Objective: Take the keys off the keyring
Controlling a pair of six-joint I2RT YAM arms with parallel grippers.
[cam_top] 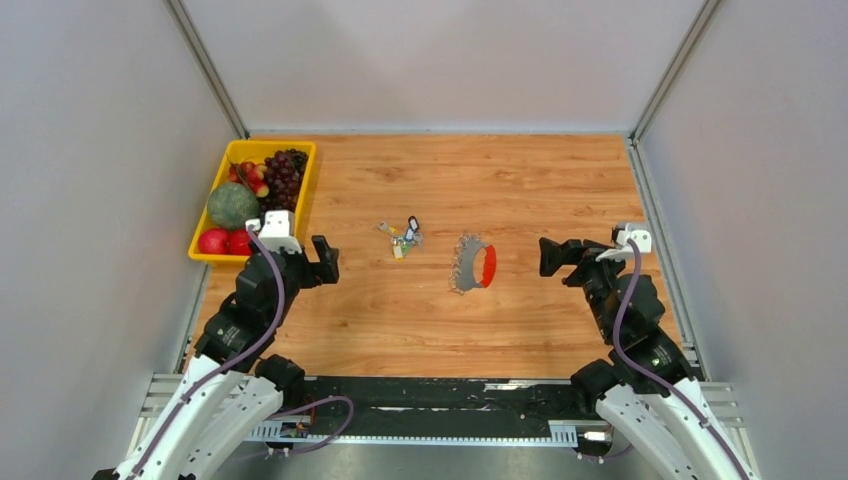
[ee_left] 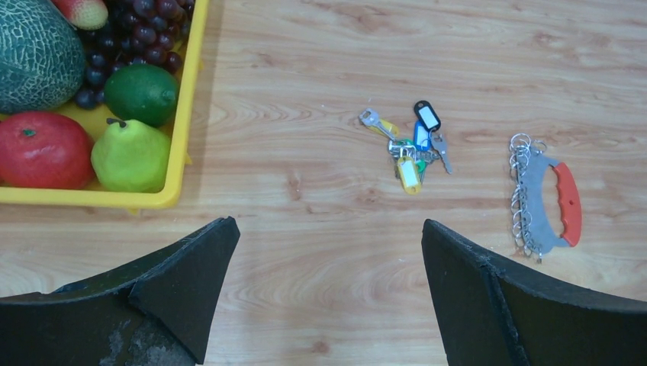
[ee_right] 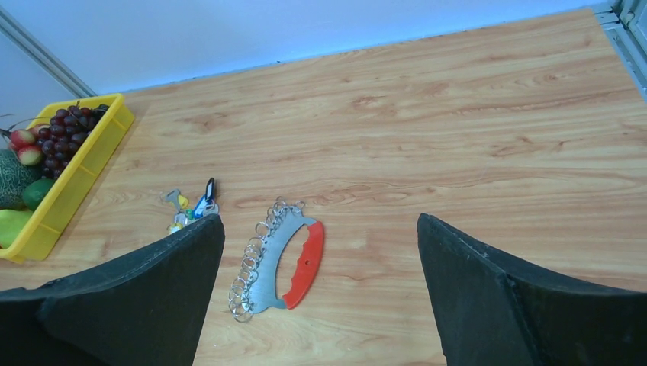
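I am looking at the very start of the job: both arms are hovering well above the wooden table [cam_top: 560, 190], and nothing is being held. The left gripper [ee_left: 328, 229] is standing with its fingers spread wide, and the right gripper [ee_right: 320, 221] is spread wide too. Between them, near the middle of the table, is lying the curved grey metal key holder with a red handle [ee_right: 275, 259]. It is carrying a row of small wire rings [ee_right: 246, 288] along its outer edge, and in the wrist views these rings are looking empty to me. Near it, toward the left arm, is lying a small bunch of silver keys with black, blue, green and yellow tags [ee_left: 410, 149], joined at a ring too small for me to see well. So I am judging that the keys to free are in this bunch. The next move is asking one gripper to come down and pin the bunch while the other pinches a single key. These thin flat parts are lying flush on the wood, so I am expecting a difficult pick.
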